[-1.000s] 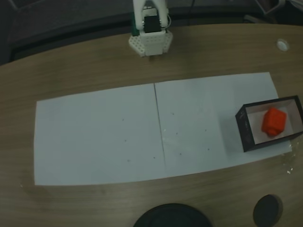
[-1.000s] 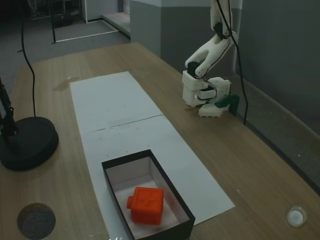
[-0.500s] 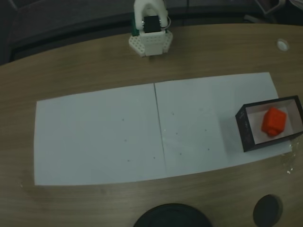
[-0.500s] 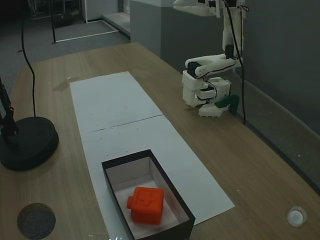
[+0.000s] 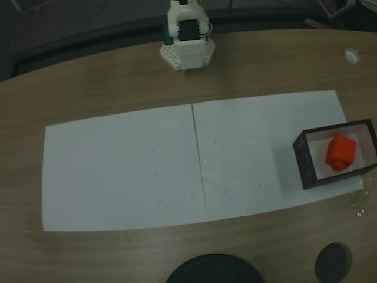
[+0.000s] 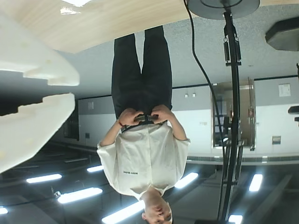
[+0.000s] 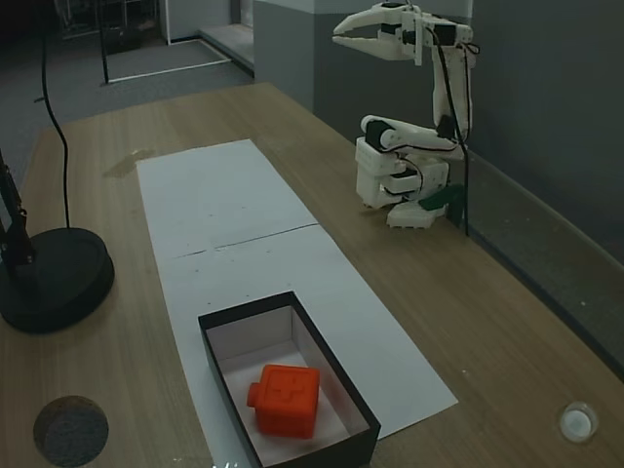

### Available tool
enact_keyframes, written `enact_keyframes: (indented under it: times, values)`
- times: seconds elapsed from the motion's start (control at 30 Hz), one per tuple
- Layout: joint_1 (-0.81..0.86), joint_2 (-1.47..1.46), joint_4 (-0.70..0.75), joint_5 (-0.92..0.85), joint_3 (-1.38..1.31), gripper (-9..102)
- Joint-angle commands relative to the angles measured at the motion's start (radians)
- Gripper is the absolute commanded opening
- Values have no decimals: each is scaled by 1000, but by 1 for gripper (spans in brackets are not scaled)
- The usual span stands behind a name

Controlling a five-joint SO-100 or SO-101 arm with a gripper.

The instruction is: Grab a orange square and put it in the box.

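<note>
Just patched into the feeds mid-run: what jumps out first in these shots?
The orange square sits inside the box, at the near end of the white paper in a fixed view. The arm is folded back above its base at the far table edge, with the gripper raised high and holding nothing. In the wrist view, a person in a white shirt appears upside down.

One orange square [image 7: 287, 397], one box [image 7: 215, 338]

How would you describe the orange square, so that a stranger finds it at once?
On the wooden table lies a long white paper strip; at its near end stands a black-walled box. The orange square sits inside, the only bright thing there.
</note>
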Motion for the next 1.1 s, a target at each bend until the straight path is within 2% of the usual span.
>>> enact_keyframes:
  times: [0.0,0.17,0.53,0.73,0.93,1.07]
  values:
    - [8,26,-46,3,74,0]
    - [6,21,-127,3,239,0]
    - [11,21,-333,-5,841,0]
    - [11,21,-334,-5,1023,0]
    - [12,21,-321,2,1031,0]
    - [11,21,-195,2,996,0]
